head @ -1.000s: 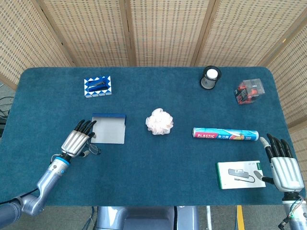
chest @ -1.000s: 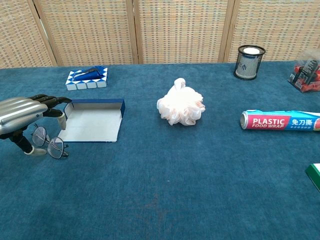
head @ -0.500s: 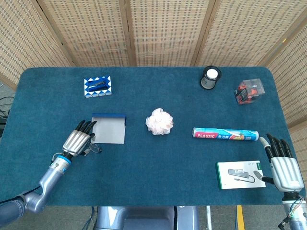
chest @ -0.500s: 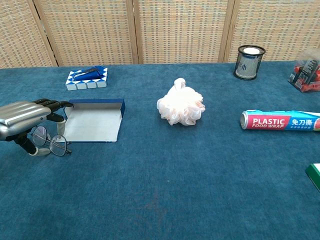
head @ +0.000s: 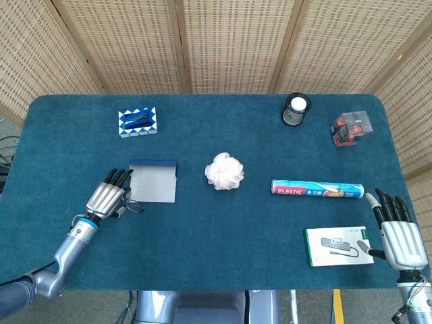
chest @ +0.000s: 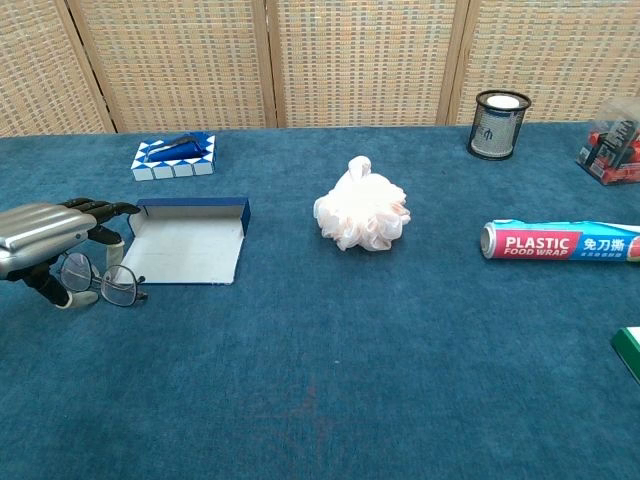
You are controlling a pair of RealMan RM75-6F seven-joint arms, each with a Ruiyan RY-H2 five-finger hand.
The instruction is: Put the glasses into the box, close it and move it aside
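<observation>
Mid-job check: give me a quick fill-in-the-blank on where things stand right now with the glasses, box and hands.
1. The glasses lie on the table, under the ____ hand.
2. The box beside them is ____, with nothing inside.
3. The right hand rests near the table's right edge, holding ____.
4. The white puff sits between the box and the ____ roll.

Missing words: left; open; nothing; plastic wrap

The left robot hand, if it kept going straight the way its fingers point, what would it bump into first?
Probably the open box. The left robot hand points up-right, its fingertips close to the box's near edge. The glasses sit under it, not ahead. Depth is hard to judge.
</observation>
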